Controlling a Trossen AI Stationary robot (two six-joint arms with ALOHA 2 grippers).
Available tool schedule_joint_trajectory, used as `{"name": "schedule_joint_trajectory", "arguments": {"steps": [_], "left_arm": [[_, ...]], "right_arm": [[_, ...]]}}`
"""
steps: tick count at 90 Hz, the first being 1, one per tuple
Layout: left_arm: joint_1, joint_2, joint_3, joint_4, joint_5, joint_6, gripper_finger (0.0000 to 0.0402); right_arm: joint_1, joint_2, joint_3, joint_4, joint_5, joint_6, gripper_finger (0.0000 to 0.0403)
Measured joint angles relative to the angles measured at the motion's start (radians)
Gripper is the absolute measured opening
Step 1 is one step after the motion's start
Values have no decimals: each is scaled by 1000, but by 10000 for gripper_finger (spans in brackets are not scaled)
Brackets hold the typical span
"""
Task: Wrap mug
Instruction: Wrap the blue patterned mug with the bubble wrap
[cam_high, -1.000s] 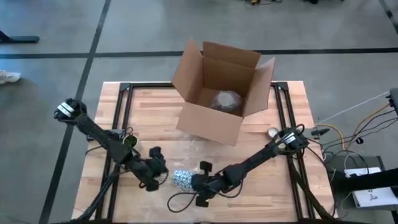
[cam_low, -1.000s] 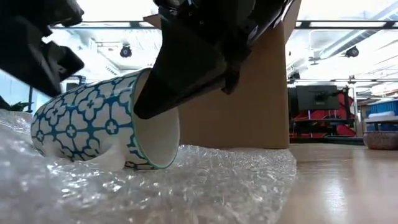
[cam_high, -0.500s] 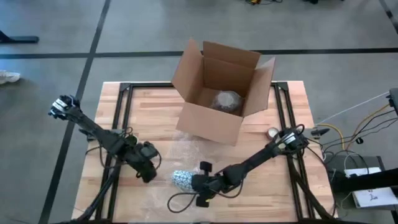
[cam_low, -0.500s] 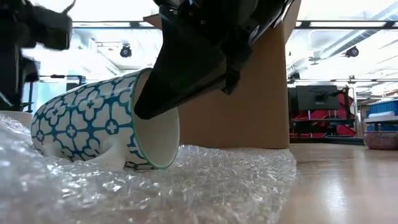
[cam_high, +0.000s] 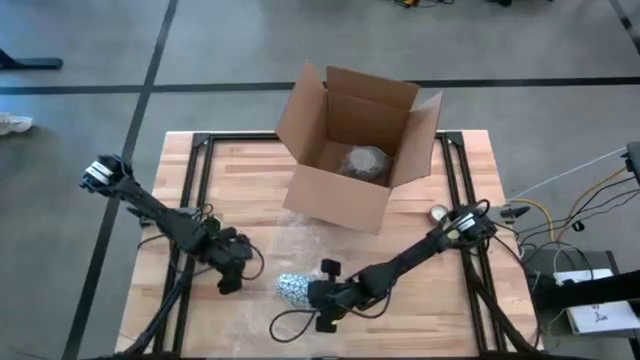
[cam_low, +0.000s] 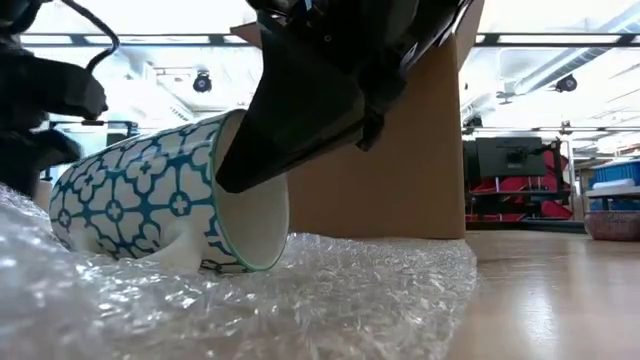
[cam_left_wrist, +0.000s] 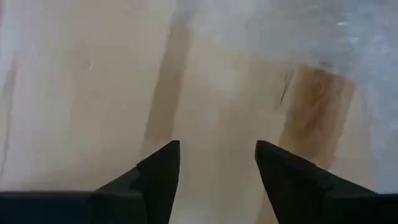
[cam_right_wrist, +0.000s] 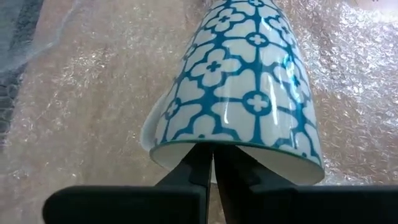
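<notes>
Mug (cam_high: 293, 287) on its side on the bubble wrap (cam_low: 300, 300), long axis running roughly across the table, mouth toward my right gripper (cam_high: 318, 296), which has both fingers closed together inside the mouth. From my left gripper (cam_high: 227, 280) the mug lies toward the table's middle, base end nearest; that gripper hangs with its fingers spread over bare wood at the wrap's edge, apart from the mug, so I judge it nearer for lifting the sheet's free side
</notes>
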Motion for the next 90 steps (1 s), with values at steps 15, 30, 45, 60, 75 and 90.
{"name": "schedule_joint_trajectory", "arguments": {"steps": [15, 30, 45, 60, 75, 90], "left_arm": [[-1, 112, -17, 208, -53, 244, 154], [-2, 216, -14, 272, -56, 267, 133], [0, 238, -16, 295, -23, 227, 122], [0, 140, -17, 210, -5, 143, 118], [-1, 48, -48, 171, 64, 94, 129], [-5, 57, -94, 248, 97, 60, 175]], "right_arm": [[0, 0, 0, 0, 0, 1, 2], [0, 0, 0, -1, 0, 2, 2], [0, 0, 0, -2, 0, 2, 2], [0, 1, 0, -5, 0, 2, 2], [0, 1, 0, -7, 1, 1, 2], [-4, 2, 0, -6, 3, 1, 2]]}}
